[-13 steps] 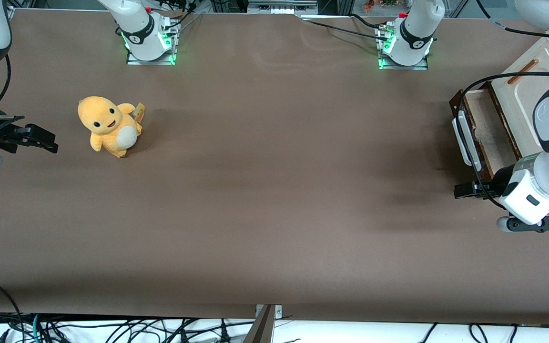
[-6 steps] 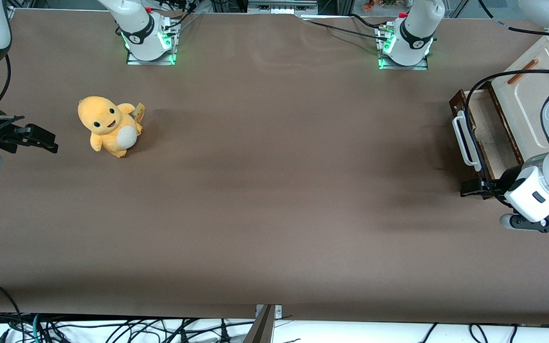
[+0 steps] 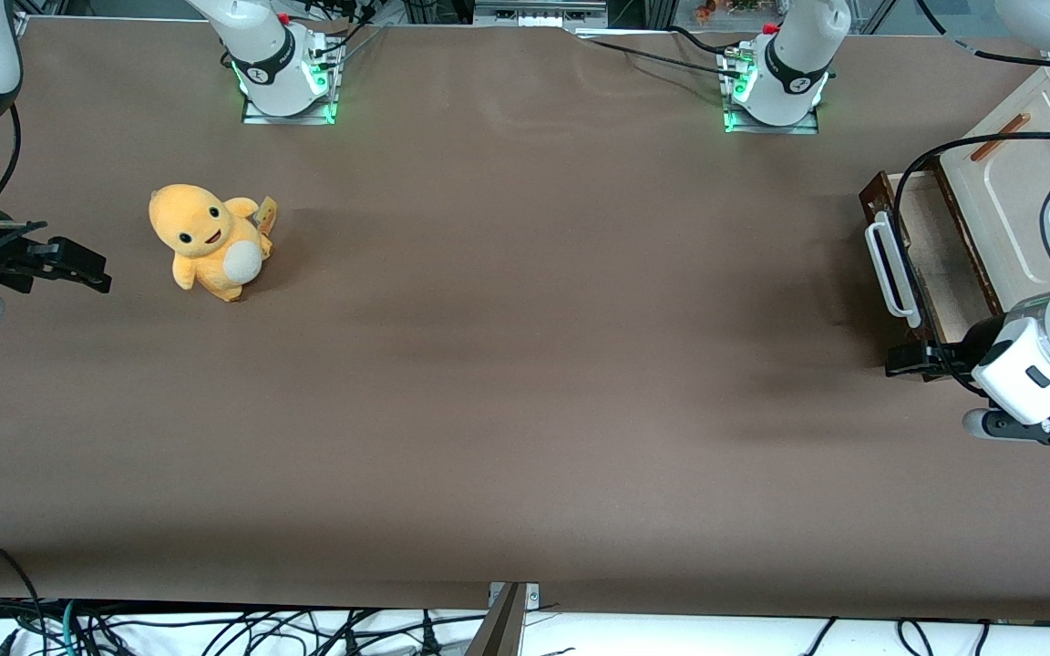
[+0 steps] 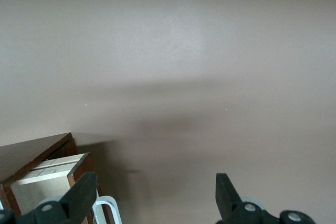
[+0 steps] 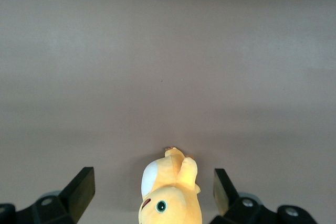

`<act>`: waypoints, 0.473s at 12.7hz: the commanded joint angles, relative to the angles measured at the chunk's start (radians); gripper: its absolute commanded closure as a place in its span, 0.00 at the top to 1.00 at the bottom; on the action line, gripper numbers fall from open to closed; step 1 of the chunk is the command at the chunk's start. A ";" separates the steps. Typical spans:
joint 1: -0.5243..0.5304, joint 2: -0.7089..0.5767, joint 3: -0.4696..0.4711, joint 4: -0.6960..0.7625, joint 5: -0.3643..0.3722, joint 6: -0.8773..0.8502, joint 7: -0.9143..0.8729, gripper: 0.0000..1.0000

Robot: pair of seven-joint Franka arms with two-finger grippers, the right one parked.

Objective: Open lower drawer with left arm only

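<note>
Brown-fronted lower drawer (image 3: 924,260) pulled out, gripper (image 3: 908,357) beside it, fingers (image 4: 79,198) apart, empty

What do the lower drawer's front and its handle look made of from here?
Lower drawer front: dark brown wood or veneer, smooth with a slight sheen. Handle: glossy white bar loop, probably plastic or painted metal. The gripper sits open beside the drawer's corner, nearer the front camera.

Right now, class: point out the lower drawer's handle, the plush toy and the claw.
White handle (image 3: 890,275): front view, bar's middle.
Orange plush toy (image 3: 211,241): front view, its body.
Claw (image 3: 899,357): front view, black fingertips, open, nearer the camera than the drawer.
</note>
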State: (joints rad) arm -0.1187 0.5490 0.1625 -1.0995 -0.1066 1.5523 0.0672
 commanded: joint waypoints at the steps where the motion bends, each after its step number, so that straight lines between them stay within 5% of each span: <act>1: 0.001 -0.007 0.006 0.003 -0.019 0.000 0.026 1.00; 6: 0.007 -0.007 0.006 0.003 -0.013 0.000 0.025 1.00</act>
State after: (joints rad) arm -0.1126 0.5489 0.1632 -1.0995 -0.1066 1.5523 0.0673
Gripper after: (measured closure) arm 0.000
